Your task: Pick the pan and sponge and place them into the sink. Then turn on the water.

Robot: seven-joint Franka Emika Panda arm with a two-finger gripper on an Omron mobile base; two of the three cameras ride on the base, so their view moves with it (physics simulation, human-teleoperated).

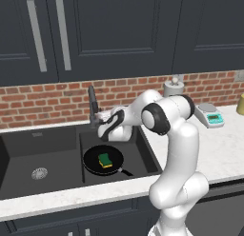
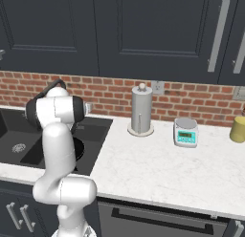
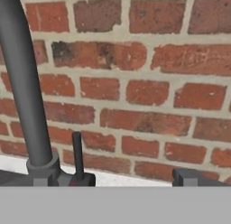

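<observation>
Front and centre in the left base view, the arm (image 1: 178,149) rises from the lower right and bends left over the sink (image 1: 28,152). Pan (image 1: 103,160) sits flat in the smaller right basin, handle pointing right and toward the near rim, and the sponge (image 1: 105,160) lies inside it, green layer up. Wider left basin shows its silver drain (image 1: 39,173). Gripper (image 1: 98,122) is up at the back of the sink, right beside the faucet (image 1: 92,106) base against the brick wall (image 1: 47,99). From here I cannot tell how the jaws stand. On the counter (image 1: 224,149) to the right, a scale (image 1: 211,114) and a paper towel holder (image 1: 173,86) stand near the wall.

Over to the right base view: arm fills the lower left, blocking most of the sink (image 2: 98,131); a dark sliver of the pan (image 2: 78,149) peeks past the elbow. Paper towel holder (image 2: 141,110) stands upright on the counter (image 2: 158,174), scale (image 2: 185,132) to its right, a yellow object (image 2: 238,129) at the far right edge.

Hand view now: faucet (image 3: 25,83) stem runs up the left side, thin lever (image 3: 77,155) just beside it, brick wall (image 3: 149,83) behind. Fingertips (image 3: 191,177) sit spread wide apart at the bottom, pinching nothing, with the lever just inside the left one.
</observation>
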